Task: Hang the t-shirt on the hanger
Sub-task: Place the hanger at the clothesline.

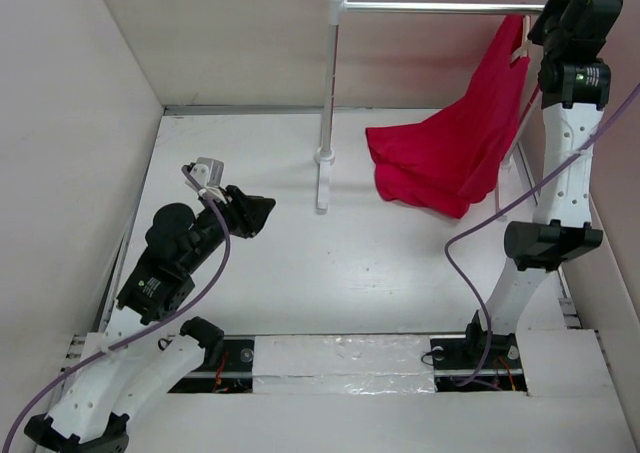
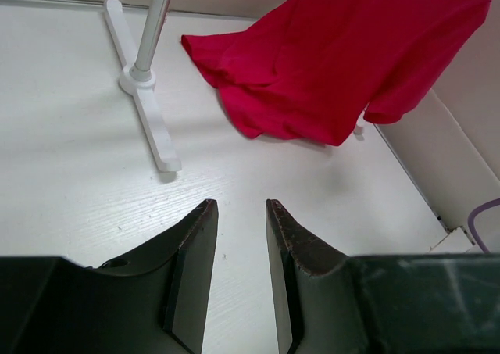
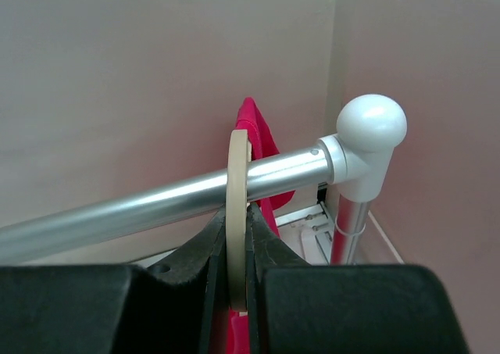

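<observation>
Jaws of the right gripper (image 3: pixel 237 217) are clamped on the round hook of the hanger (image 3: pixel 238 166), which is pale beige. The hook loops over the metal rail (image 3: pixel 141 209) of the clothes rack, close to the rail's right end, where a white ball-topped post (image 3: pixel 367 143) holds it up. The red t-shirt (image 1: pixel 445 153) hangs from that spot above the far right corner of the tabletop (image 1: pixel 300 263). Its top is gathered just under the rail, and its lower part slopes left and lies bunched on the tabletop. Whether the hanger's shoulder arc sits inside the cloth cannot be told.

The rack's other post (image 1: pixel 330 83) stands on a white foot (image 2: pixel 148 119) near the middle of the far edge, just left of the bunched cloth. The left gripper (image 2: pixel 241 203) hovers over the left half of the tabletop, well apart from the shirt. Its jaws are apart with nothing between them.
</observation>
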